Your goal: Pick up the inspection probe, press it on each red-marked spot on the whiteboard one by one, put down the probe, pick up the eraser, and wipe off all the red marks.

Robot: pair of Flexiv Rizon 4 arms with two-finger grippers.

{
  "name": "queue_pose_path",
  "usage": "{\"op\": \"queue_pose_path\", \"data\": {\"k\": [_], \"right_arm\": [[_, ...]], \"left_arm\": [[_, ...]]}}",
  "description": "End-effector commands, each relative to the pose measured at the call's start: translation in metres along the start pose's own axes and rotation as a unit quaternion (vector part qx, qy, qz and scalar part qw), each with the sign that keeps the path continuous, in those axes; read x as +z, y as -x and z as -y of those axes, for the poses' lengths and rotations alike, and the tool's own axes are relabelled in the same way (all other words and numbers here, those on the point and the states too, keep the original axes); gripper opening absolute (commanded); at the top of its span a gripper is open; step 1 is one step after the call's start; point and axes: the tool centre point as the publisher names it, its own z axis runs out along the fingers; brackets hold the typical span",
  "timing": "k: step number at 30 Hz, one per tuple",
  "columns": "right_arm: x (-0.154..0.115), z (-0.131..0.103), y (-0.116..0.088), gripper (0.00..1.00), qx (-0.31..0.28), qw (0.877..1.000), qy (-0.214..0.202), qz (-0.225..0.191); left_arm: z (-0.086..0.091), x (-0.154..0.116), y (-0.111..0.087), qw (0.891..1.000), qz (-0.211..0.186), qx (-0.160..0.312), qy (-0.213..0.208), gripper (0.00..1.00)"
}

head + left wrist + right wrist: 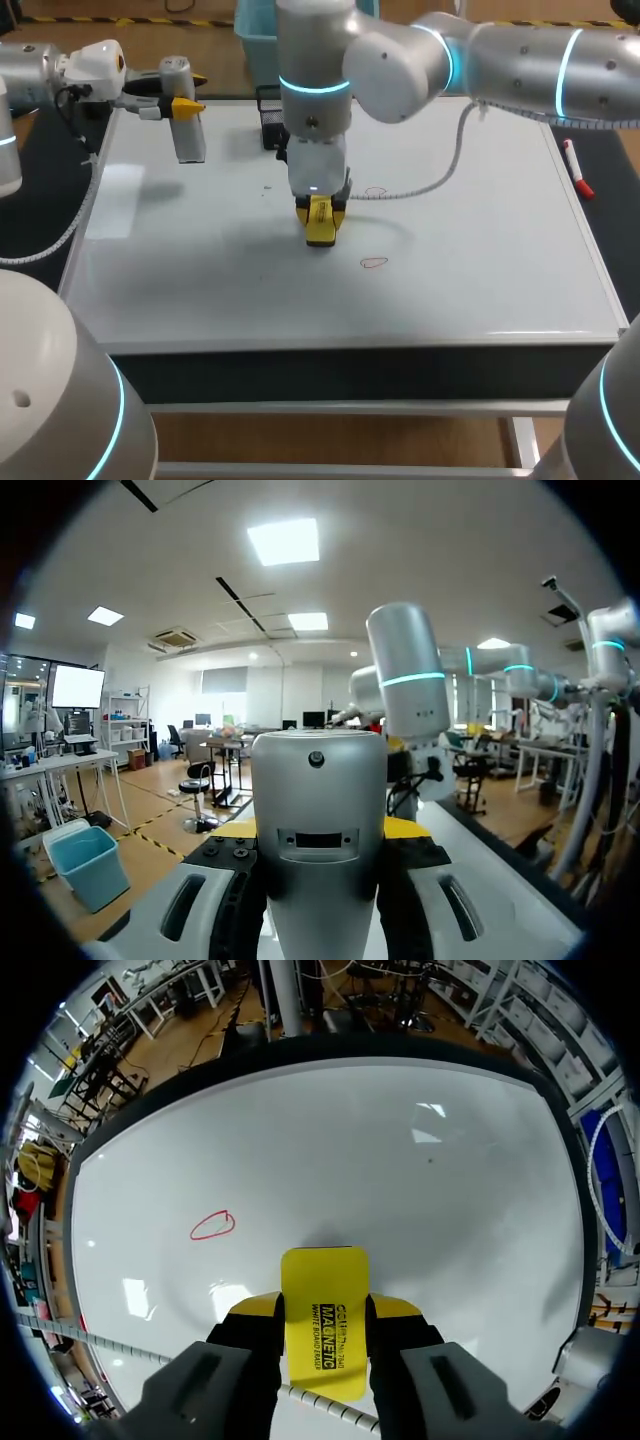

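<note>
Since the eraser [322, 1280] looks a light, stiff block, the right gripper [324, 1310] clamps its 2 long sides at mid-whiteboard [430, 1190] near a red mark [212, 1225], while the left gripper [320, 828] grips the inspection probe [318, 780].

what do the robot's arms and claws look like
The left arm and right arm are rounded silver-grey tubes with glowing cyan rings at the joints and white wrist sections. The left claw and right claw have black fingers with bright yellow tips. A ribbed pale cable trails from the right arm, and a similar one from the left.
</note>
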Motion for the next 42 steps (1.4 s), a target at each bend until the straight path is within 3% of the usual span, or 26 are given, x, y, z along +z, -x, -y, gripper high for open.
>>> {"op": "queue_pose_path", "data": {"k": [1,20,42], "right_arm": [[0.002,0.002,0.001,0.0,-0.002,1.0,0.001,0.0],[0.012,0.008,-0.009,0.0,0.006,1.0,0.015,-0.008],[0.01,0.015,-0.044,0.0,0.038,0.999,0.008,-0.018]], "left_arm": [[0.002,0.0,-0.001,1.0,0.001,0.0,0.001,0.0],[0.002,0.0,-0.001,1.0,0.001,0.0,0.001,0.0],[0.002,0.0,-0.001,1.0,0.001,0.0,0.001,0.0]]}}
